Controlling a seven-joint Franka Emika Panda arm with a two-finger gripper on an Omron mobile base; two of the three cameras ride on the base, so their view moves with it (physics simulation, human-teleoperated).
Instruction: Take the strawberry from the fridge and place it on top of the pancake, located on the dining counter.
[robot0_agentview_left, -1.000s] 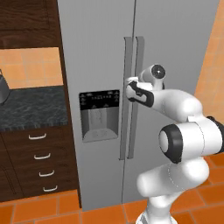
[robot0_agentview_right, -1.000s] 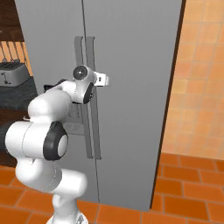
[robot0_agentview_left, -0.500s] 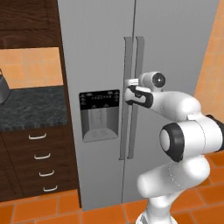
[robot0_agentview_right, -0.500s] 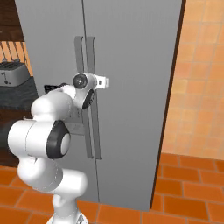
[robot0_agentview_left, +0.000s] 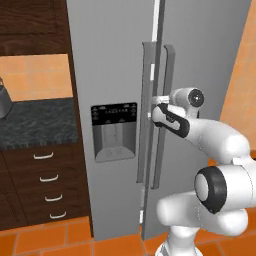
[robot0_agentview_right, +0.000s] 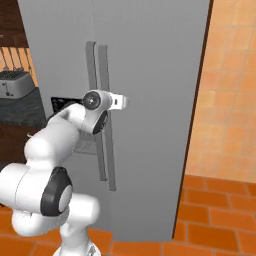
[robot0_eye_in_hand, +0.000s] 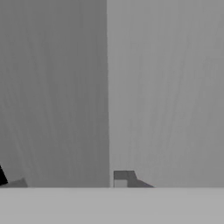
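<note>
The gripper (robot0_agentview_left: 151, 107) is pressed against the fridge (robot0_agentview_left: 115, 60) at its handles, about halfway up them, and its jaws are seen closed on the right handle (robot0_agentview_left: 167, 115); how fully the handle is clasped cannot be told, since the fingertips are hidden against the door. In the right base view the gripper (robot0_agentview_right: 102, 107) is seen at the same height on the handles (robot0_agentview_right: 101, 130), with the white hand part jutting to the right of them. In the hand view the grey door face (robot0_eye_in_hand: 166, 87) is seen close up, split by the straight seam (robot0_eye_in_hand: 107, 87) between the two doors. The right fridge door is only just open and the left one is shut, so the strawberry is not to be seen. To the left of the handles, on the left door, the black dispenser panel (robot0_agentview_left: 114, 131) is set, level with the gripper and slightly below it. Left of the fridge a dark speckled worktop (robot0_agentview_left: 37, 122) is seen over dark wooden drawers (robot0_agentview_left: 45, 185) with pale handles, and an orange tiled wall (robot0_agentview_left: 35, 75) lies behind it. A toaster (robot0_agentview_right: 15, 83) stands on that worktop. An orange tiled floor (robot0_agentview_right: 220, 220) lies below the fridge.
</note>
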